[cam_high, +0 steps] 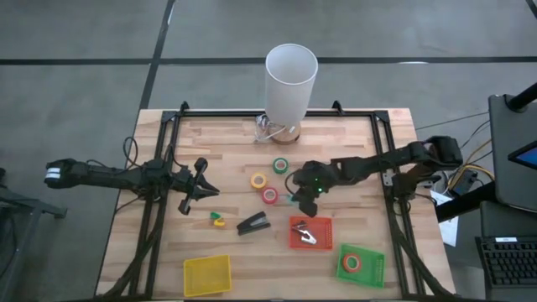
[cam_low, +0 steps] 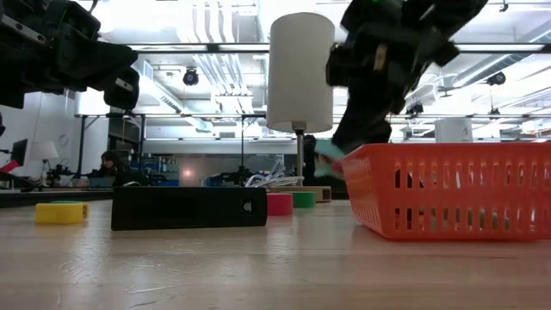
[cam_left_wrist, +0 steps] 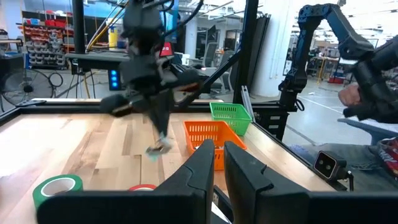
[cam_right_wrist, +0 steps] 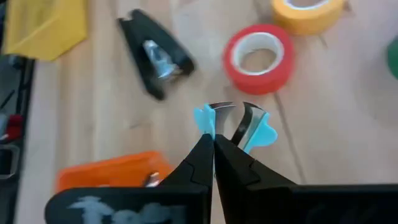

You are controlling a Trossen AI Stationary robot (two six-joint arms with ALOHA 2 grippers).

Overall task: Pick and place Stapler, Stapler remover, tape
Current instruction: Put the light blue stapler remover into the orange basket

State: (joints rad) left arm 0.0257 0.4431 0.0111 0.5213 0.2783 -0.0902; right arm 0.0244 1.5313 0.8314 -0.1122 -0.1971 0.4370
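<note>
Right tool (cam_right_wrist: 213, 144) clamped on blue-handled staple remover (cam_right_wrist: 239, 126), hanging just beside and above orange basket's (cam_high: 310, 232) far rim; left tool (cam_high: 201, 186) nearly together, well apart.

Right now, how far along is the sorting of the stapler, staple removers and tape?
Looks done: one staple remover lies in the orange basket and a red tape roll sits in the green basket. In hand: the right gripper is shut on a blue staple remover. Left: the stapler, the green, yellow and red rolls on the table; the yellow basket looks empty.
</note>
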